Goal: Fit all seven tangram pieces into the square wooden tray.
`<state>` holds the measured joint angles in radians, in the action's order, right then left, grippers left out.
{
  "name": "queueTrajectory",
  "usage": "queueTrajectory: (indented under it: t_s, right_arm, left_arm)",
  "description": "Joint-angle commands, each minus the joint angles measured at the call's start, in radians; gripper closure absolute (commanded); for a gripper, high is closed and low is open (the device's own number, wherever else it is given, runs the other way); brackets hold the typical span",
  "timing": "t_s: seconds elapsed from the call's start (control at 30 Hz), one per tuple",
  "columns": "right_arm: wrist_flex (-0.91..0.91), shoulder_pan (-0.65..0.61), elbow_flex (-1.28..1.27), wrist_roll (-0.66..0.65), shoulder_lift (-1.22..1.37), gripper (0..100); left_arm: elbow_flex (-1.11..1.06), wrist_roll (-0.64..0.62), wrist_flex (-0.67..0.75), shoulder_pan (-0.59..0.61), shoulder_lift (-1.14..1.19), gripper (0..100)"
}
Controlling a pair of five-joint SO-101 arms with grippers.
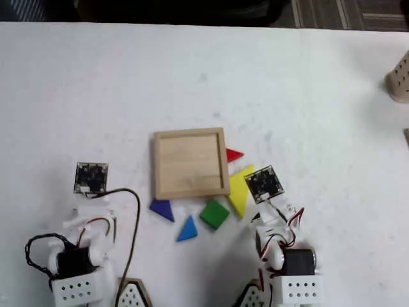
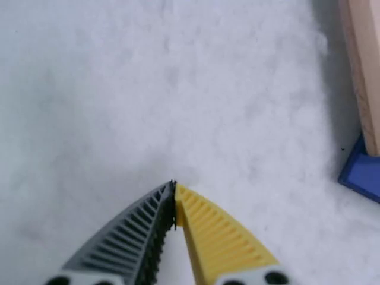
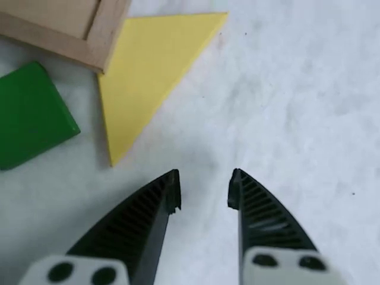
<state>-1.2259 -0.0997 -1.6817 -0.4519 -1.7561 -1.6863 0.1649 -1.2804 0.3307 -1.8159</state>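
Your tray [image 1: 190,132] sits mid-table [image 1: 96,83], its wooden floor bare; the pieces you can see lie on the table around its near and right sides. The red piece [image 1: 234,154] lies by the right rim; the yellow triangle [image 1: 239,190] lies against the near-right corner; the green square [image 1: 214,213] is just beside that corner; the light blue triangle [image 1: 187,229] lies nearer the arms; the dark blue piece [image 1: 162,209] lies at the near-left corner.

The print on the two camera boards [image 1: 91,177] is too small for you to read.

Your left arm is folded at the near-left of the table; the left gripper [image 2: 174,187] points down at the bare table, its grey and yellow fingers pressed together on nothing, with the tray's rim [image 2: 362,71] and the dark blue piece [image 2: 363,172] off to one side.

Your right arm stands at the near right; the right gripper [image 3: 203,190] has its black fingers spread apart over the table, near the yellow triangle [image 3: 148,71] and apart from it; the green square [image 3: 29,116] and the tray corner [image 3: 71,29] lie beyond.
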Motion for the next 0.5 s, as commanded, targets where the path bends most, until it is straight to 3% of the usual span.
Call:
queueTrajectory:
  t_s: [0.0,0.27,0.47]
  right_arm:
    - [0.008,0.013,-0.012,-0.008,0.010,85.8]
    - [0.015,0.186,-0.012,-0.008,0.010,85.8]
    - [0.033,0.203,-0.012,-0.002,0.010,85.8]
  left_arm:
    - [0.081,-0.012,0.034,0.007,-0.008,98]
    - [0.133,-0.008,0.219,-0.056,-0.008,98]
    - [0.256,-0.058,0.201,-0.111,-0.002,98]
